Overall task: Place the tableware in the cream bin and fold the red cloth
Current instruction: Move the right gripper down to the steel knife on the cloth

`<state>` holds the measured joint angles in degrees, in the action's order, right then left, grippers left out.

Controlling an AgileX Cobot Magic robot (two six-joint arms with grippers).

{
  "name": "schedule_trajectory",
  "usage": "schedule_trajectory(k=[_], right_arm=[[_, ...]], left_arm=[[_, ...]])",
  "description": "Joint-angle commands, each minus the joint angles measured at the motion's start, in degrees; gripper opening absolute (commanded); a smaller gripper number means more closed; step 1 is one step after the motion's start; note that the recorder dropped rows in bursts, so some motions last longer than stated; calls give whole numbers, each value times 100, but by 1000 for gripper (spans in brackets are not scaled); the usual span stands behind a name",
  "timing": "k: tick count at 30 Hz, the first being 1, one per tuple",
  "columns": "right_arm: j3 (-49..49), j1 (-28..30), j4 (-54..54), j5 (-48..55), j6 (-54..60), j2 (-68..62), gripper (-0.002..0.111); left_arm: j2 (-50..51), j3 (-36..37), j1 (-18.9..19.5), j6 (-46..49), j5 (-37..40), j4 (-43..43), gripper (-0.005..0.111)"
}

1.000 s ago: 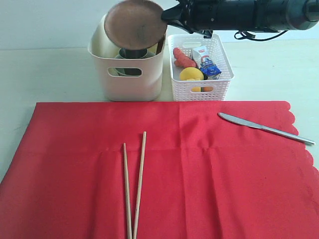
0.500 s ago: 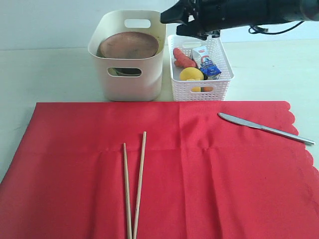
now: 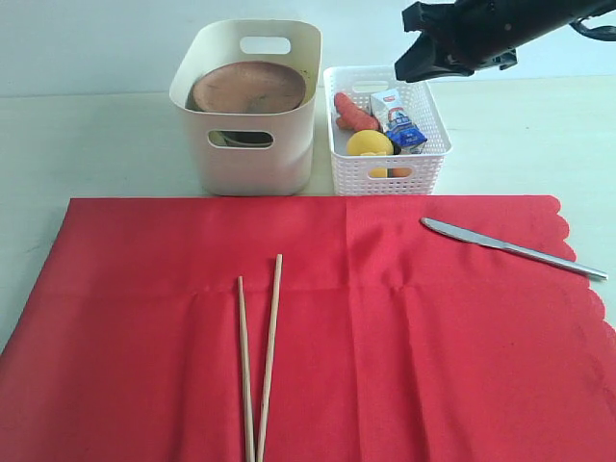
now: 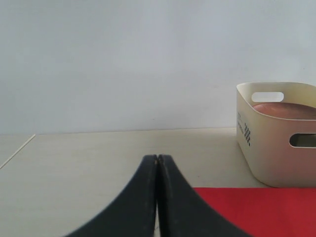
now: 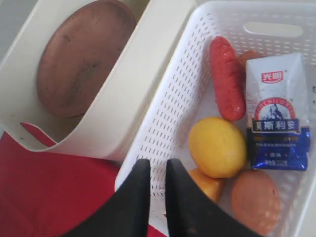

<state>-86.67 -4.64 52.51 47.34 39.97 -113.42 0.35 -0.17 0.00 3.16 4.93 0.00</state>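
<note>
The round brown plate (image 3: 248, 87) lies inside the cream bin (image 3: 252, 164), resting on other tableware hidden beneath it. Two wooden chopsticks (image 3: 260, 356) lie on the spread red cloth (image 3: 404, 337), and a slim metal knife (image 3: 510, 247) rests near its scalloped right edge. My right gripper (image 3: 406, 60) hovers above the white basket, all but shut with a thin gap and nothing in it (image 5: 157, 163). My left gripper (image 4: 157, 157) is shut and empty, high over the table left of the bin (image 4: 271, 148).
A white lattice basket (image 3: 385, 168) beside the bin holds a lemon (image 5: 217, 146), a sausage (image 5: 225, 76), a milk carton (image 5: 276, 113) and an egg. Pale tabletop (image 3: 96, 135) surrounds the cloth, with a plain wall behind.
My right gripper let the brown plate drop into the cream bin, then drew back to the right over the white basket with its jaws closing.
</note>
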Motion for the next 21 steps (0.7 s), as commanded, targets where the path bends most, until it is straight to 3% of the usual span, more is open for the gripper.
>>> schedule_trajectory(k=[1,9,15,21], right_arm=[[617,9,-84,-484,225,537,11],[1290,9,-1060,-870,15,1257,11],[1394,9,-3242,-444,-1180,1759,11],[1831,-3,-4597,239,-1107,1901,11]], left_arm=[[-35,17,-3,6,14,-78,3],[-35,17,-3,6,14,-78,3],[-35,17,-3,6,14,-78,3],[-35,17,-3,6,14,-78,3]])
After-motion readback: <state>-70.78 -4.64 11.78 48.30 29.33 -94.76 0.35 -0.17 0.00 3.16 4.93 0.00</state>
